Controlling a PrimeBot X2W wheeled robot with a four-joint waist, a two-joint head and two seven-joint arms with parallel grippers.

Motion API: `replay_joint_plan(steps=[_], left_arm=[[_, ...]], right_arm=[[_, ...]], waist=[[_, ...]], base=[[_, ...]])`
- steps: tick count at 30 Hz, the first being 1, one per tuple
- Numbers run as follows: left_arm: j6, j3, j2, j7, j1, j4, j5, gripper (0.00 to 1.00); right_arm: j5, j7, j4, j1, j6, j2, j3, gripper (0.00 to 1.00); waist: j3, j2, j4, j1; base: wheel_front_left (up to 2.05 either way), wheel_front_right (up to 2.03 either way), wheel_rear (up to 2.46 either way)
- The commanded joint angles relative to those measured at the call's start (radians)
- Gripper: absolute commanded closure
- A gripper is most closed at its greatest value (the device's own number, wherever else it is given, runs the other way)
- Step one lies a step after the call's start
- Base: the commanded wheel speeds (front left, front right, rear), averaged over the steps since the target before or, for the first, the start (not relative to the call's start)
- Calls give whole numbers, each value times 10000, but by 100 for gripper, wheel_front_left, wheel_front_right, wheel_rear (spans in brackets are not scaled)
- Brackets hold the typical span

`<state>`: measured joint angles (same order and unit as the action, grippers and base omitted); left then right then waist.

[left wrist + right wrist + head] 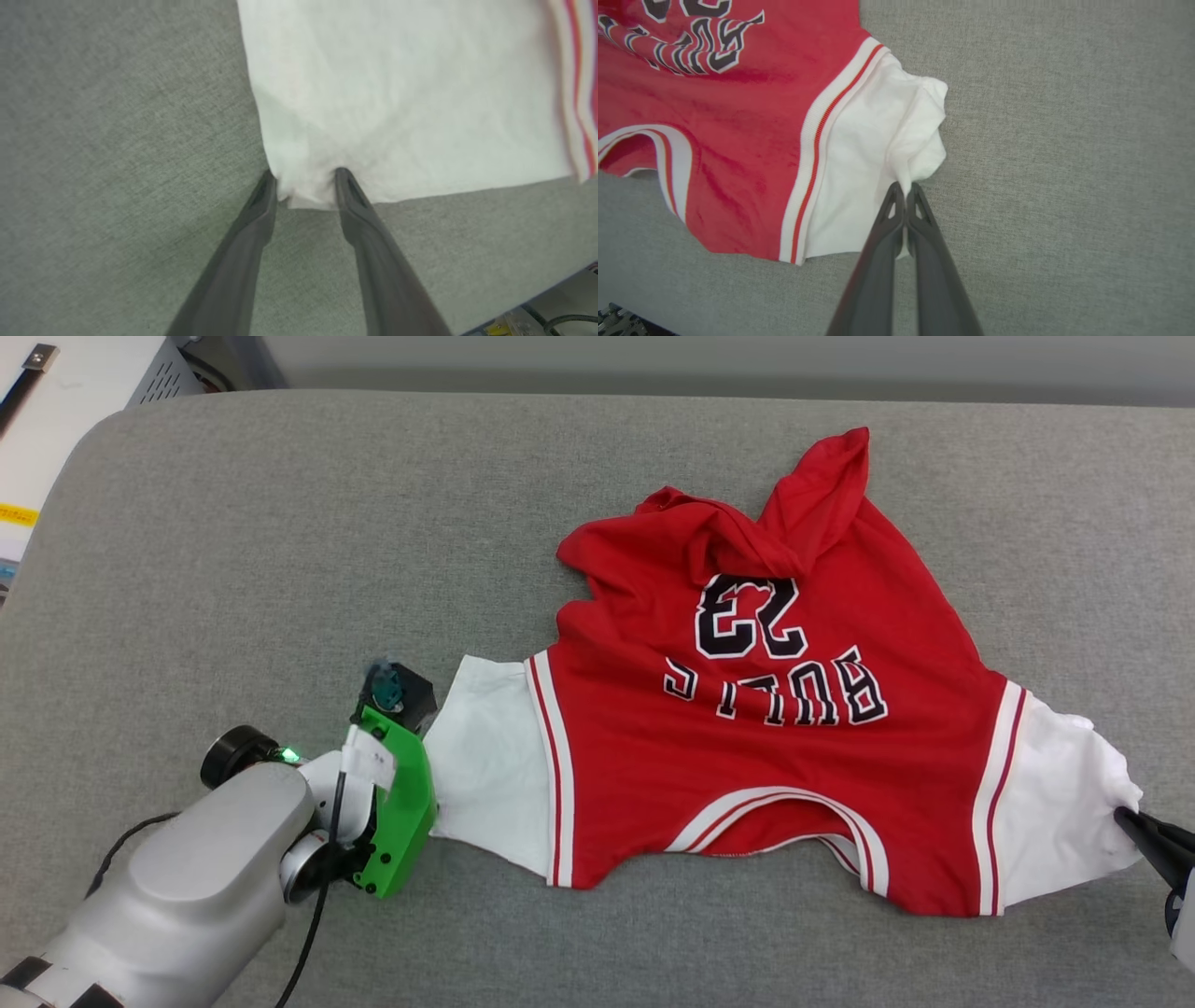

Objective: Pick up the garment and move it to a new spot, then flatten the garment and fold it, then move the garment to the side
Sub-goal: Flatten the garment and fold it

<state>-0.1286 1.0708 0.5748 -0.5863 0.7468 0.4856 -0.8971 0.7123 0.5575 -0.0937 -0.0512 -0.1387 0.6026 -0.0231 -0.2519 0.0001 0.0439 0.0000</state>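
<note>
Head view: garment [747,747] lies print-up, half spread, mid counter [280,523], hem end bunched. Right end effector [905,189] pressed together, pinching a white sleeve's edge. Left end effector [306,184] spread, other sleeve's corner between its tips. Light, limp jersey, likely sags and stretches; sleeve corners look the best holds.

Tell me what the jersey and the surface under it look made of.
The garment looks like soft matte knit cloth: it creases and bunches at the sleeves. The surface looks like grey woven upholstery fabric, matte, with a heathered weave; probably padded, given its rounded corner.
</note>
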Motion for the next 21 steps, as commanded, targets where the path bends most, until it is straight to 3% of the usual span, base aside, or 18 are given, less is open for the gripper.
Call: replay_joint_plan(steps=[1, 11, 14, 21], left_arm=[[-20, 286, -184, 277, -338, 282, -193, 100], [124, -750, 649, 3837, -730, -507, -547, 100], [213, -1226, 941, 4479, -848, -1276, -802, 100], [1048, -2256, 1899, 5059, -426, -3951, -808, 100]], right_arm=[[-84, -116, -42, 219, 80, -32, 53, 100], [-172, -968, -123, -21, 80, -79, -304, 100], [-77, -1040, -346, -58, 80, -74, -616, 100], [-33, -1315, -1357, 472, 80, 293, -1368, 100]], waist=[[111, -1, 12, 0], [1079, -1, 166, 0], [1260, -1, 236, 0], [1547, -1, 335, 0]], base=[[0, 0, 0], [0, 0, 0], [0, 0, 0], [0, 0, 0]])
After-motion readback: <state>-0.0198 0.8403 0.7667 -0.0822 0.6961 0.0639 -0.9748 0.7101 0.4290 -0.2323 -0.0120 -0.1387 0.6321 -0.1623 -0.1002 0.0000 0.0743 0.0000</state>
